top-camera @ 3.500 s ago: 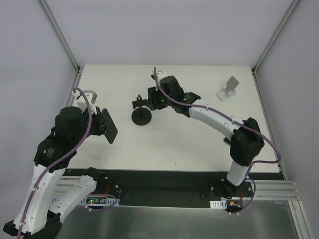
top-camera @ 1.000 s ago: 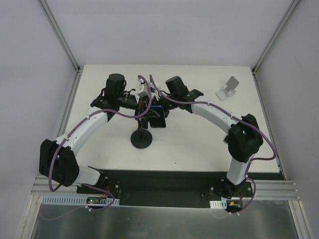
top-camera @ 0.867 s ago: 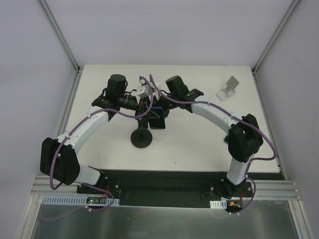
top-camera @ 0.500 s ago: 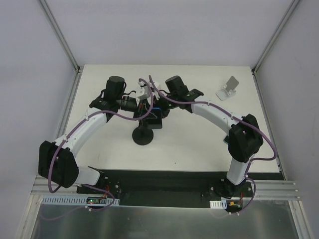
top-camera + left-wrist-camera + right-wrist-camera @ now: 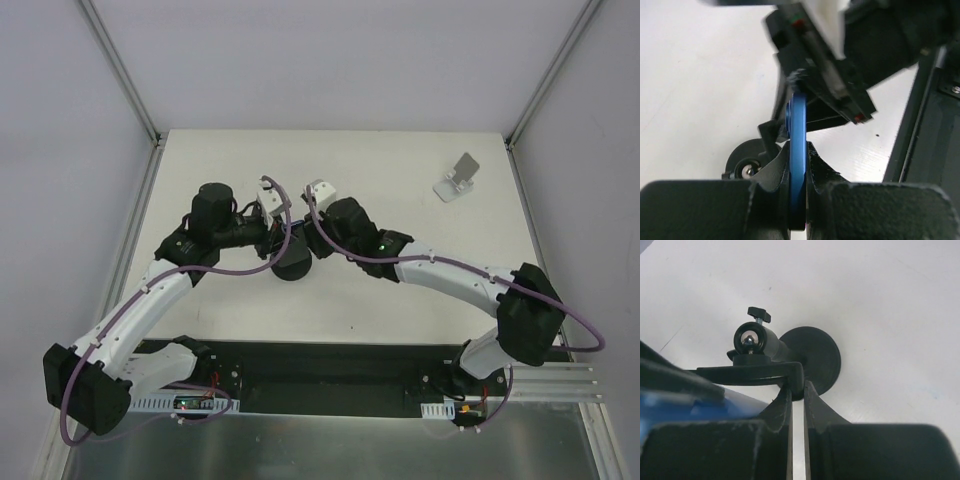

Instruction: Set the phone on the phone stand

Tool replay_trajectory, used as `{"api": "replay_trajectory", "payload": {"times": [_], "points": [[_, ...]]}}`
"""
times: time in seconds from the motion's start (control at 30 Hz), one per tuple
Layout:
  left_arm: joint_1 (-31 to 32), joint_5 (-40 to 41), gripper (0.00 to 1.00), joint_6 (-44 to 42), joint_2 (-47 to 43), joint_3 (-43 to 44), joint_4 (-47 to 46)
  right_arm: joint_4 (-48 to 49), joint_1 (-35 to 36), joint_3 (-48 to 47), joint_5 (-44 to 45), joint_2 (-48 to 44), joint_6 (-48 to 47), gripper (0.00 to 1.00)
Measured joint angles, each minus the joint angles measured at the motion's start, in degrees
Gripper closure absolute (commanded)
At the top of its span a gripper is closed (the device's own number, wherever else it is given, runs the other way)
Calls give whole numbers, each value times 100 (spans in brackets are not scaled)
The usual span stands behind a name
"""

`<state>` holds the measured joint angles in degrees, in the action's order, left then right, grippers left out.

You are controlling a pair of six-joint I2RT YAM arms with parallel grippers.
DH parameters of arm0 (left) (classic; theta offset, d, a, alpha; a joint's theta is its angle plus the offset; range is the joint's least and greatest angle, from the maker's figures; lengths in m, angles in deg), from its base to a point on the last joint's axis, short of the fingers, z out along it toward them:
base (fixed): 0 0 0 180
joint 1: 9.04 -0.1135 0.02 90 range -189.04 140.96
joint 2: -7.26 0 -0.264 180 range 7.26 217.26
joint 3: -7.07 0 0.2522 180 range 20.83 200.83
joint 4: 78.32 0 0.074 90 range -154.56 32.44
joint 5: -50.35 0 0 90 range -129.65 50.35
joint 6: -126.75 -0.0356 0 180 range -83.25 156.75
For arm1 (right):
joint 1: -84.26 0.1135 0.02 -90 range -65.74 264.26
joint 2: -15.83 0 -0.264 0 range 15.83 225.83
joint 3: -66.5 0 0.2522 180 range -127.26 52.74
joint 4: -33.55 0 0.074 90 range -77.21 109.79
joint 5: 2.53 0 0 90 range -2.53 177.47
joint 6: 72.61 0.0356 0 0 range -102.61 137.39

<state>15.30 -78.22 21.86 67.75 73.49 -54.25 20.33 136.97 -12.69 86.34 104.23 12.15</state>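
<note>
We reach both arms inward over the bench, the left arm [image 5: 140, 300] and the right arm [image 5: 450, 280] each bowed out at the elbow, so that our wrists nearly meet at the middle. Our left hand [image 5: 798, 150] has its fingers pinched on the edge of the phone [image 5: 798, 115]. Our right hand [image 5: 798, 395] has its fingers nearly together on the arm of the phone stand [image 5: 815, 357].

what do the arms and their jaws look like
Left arm and right arm alike: white tube links between chunky black joints, a purple cable running along each, a white block at each wrist. The right arm shows a small green light. The jaws are matt black and tapered.
</note>
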Motion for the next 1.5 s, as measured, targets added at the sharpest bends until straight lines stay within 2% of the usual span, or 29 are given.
{"api": "replay_trajectory", "payload": {"times": [0.2, 0.33, 0.63, 0.93, 1.13, 1.23, 1.27, 1.37, 1.43, 1.5], "points": [[245, 1147, 100, 575, -280, -367, -249, 452, 1091, 448, 2752, -188, 531, 100], [463, 1469, 100, 824, -520, -680, -651, 420, 1497, 452, 3853, -164, 699, 100], [721, 1714, 100, 1292, -514, -949, -1276, 297, 1978, 483, 5302, -157, 772, 100], [1027, 1902, 100, 1600, -221, -946, -1545, 402, 2264, 815, 6164, -258, 758, 99], [1296, 2173, 100, 1766, -140, -933, -1709, 389, 2503, 826, 6798, -254, 326, 100], [1373, 2485, 100, 1810, -76, -909, -1825, 675, 2787, 809, 7001, -208, -107, 86], [1346, 2736, 100, 1799, 0, -883, -1987, 861, 3053, 754, 7003, -214, -210, 76], [1193, 3338, 100, 1755, 234, -817, -2258, 1397, 3812, 619, 6933, -278, -577, 61], [1163, 3585, 100, 1646, 269, -820, -2236, 1521, 4026, 629, 6905, -407, -741, 54], [1128, 3797, 100, 1547, 282, -844, -2175, 1641, 4035, 813, 6817, -713, -855, 54]]}}
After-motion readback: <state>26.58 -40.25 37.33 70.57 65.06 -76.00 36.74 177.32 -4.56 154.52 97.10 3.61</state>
